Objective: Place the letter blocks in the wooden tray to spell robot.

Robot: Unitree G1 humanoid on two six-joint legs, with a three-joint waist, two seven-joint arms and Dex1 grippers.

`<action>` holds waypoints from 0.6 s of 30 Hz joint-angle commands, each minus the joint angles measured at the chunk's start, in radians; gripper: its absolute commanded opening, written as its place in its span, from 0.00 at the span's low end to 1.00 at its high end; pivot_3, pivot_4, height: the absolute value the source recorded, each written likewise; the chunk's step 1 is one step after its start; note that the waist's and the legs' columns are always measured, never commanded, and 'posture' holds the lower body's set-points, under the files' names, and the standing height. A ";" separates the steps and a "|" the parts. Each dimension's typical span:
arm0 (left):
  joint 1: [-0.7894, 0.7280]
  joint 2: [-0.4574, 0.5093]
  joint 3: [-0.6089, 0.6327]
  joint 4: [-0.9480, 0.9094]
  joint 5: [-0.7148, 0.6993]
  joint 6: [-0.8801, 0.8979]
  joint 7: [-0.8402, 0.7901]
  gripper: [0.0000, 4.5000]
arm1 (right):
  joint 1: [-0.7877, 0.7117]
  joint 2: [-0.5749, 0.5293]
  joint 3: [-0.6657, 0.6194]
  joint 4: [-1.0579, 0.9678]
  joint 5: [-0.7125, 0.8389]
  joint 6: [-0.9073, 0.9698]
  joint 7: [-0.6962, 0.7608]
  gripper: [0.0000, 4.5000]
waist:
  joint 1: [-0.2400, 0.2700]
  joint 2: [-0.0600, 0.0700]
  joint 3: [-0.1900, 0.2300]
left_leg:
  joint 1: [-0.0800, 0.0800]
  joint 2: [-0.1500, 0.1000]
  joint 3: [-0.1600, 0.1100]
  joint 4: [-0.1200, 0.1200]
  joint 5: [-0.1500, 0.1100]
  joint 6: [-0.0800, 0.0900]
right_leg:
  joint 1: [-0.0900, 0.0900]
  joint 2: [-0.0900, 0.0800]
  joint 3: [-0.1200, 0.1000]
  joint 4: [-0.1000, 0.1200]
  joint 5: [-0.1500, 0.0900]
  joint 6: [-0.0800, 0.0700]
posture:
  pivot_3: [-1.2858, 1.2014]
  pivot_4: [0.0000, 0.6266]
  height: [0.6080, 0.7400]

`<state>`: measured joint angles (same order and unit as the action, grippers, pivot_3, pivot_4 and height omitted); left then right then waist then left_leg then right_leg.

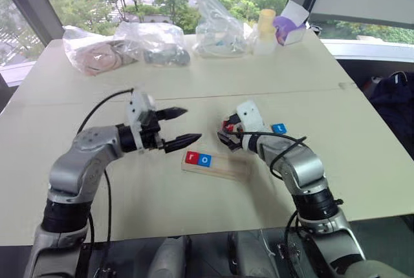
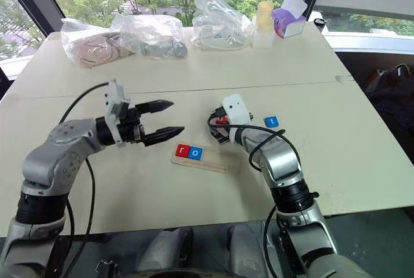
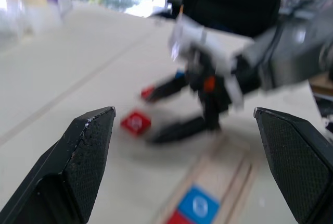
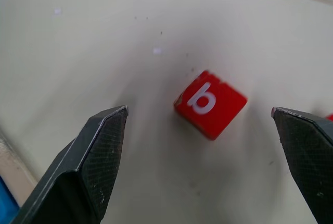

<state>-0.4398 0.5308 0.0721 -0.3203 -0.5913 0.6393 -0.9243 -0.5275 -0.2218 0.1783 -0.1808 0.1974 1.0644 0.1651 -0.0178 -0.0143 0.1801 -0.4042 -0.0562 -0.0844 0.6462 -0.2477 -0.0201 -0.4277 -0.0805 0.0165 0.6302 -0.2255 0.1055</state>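
We are working with two letter blocks already seated in the wooden tray [image 1: 217, 167]: the red r block [image 1: 191, 158] and the blue o block [image 1: 205, 160], side by side at its left end, the rest of the tray bare. Our right tool [image 4: 200, 125] is hanging wide open and empty over the table [image 1: 97, 90], its two fingers standing either side of the red b block [image 4: 210, 102], touching nothing. A blue block [image 1: 278, 128] is lying just beyond our right wrist. Our left tool [image 1: 182, 127] is also spread wide and carrying nothing, poised above the table just left of the tray.

We are judging the b block to be light, stiff and smooth-faced, likely to skate if nudged from one side. We are thinking the best hold is across two opposite flat edges, squarely, with both fingers meeting it together.
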 commanded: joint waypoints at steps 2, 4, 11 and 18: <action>-0.021 -0.004 0.008 -0.068 -0.054 0.030 0.046 0.99 | -0.029 0.058 -0.038 -0.013 -0.008 0.043 -0.039 1.00 | -0.002 0.000 0.000 | 0.000 0.000 0.000 -0.001 0.000 0.000 | 0.000 0.000 0.000 0.000 0.000 0.000 | 0.52 0.24 1.00; -0.029 -0.006 0.009 -0.085 -0.072 0.044 0.065 0.99 | -0.035 0.083 -0.051 0.008 -0.017 0.052 -0.060 1.00 | -0.001 0.000 0.000 | 0.000 0.000 0.000 -0.001 0.000 0.000 | 0.000 0.000 0.000 0.000 0.000 0.000 | 0.52 0.24 1.00; -0.020 0.008 0.006 -0.148 -0.086 0.074 0.139 0.99 | -0.083 0.186 -0.141 0.139 -0.041 0.024 -0.148 1.00 | 0.000 0.000 0.000 | 0.000 0.000 0.000 0.000 0.000 0.000 | 0.000 0.000 0.000 0.000 0.000 0.000 | 0.52 0.24 1.00; 0.087 0.103 0.036 -0.252 -0.077 0.087 0.175 0.99 | -0.139 0.319 -0.196 0.257 -0.063 -0.007 -0.258 1.00 | -0.007 0.000 0.000 | 0.002 0.000 0.000 -0.001 0.000 0.000 | 0.000 0.001 0.001 0.000 0.000 0.000 | 0.52 0.24 1.00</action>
<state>-0.3640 0.6152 0.0713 -0.5106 -0.6606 0.7238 -0.7551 -0.6604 0.0740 -0.0062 0.0492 0.1373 1.0601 -0.0694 -0.0244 -0.0140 0.1800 -0.4025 -0.0559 -0.0839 0.6451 -0.2474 -0.0205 -0.4272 -0.0792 0.0176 0.6304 -0.2254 0.1050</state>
